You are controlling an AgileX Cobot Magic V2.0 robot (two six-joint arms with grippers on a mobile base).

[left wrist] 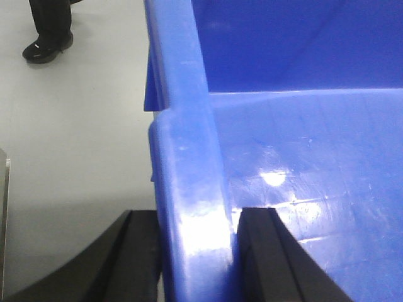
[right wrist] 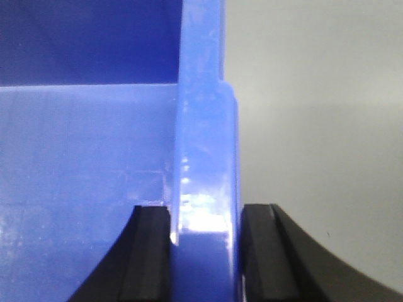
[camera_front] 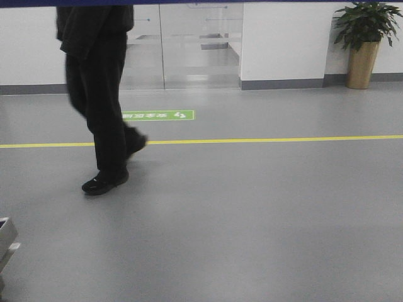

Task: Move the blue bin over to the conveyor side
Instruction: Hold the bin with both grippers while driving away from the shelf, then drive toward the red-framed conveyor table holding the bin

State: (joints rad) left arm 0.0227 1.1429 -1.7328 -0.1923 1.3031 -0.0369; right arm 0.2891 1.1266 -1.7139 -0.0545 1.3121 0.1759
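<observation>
Left wrist view: left gripper [left wrist: 198, 251] straddles the thick rim of the blue bin [left wrist: 302, 157]. One black finger [left wrist: 141, 258] sits on the outer wall and the other on the inner wall, both close against the plastic. Read as clamped on the rim.
Right wrist view: right gripper [right wrist: 204, 251] sits the same way on what I take to be the opposite rim of the blue bin [right wrist: 82, 157]. Fingers are tight to either face with no clear gap. Clamped, by my reading.
Blue bin: between the two arms, gripped at both side rims; the inside looks empty where it shows. Pale grey floor [left wrist: 75, 157] lies beyond its outer wall. Whether the base is off the ground cannot be told.
Front view: open floor with a yellow floor line [camera_front: 283, 139], green floor marking [camera_front: 158, 116], glass doors [camera_front: 201, 44] and a potted plant [camera_front: 364, 38] at far right. A person [camera_front: 101, 94] in dark clothes is mid-stride at near left. A black shoe [left wrist: 47, 47] also shows in the left wrist view, out past the bin's outer side.
Conveyor: not in any view; no belt, no red frame edge.
Done: two-handed grasp on the bin looks secured.
Left: the carry and the set-down beside the conveyor, judging by its absence from view. Early to middle of the task.
Watch: the person is near the likely path. Both clamps must hold evenly or the bin tips.
</observation>
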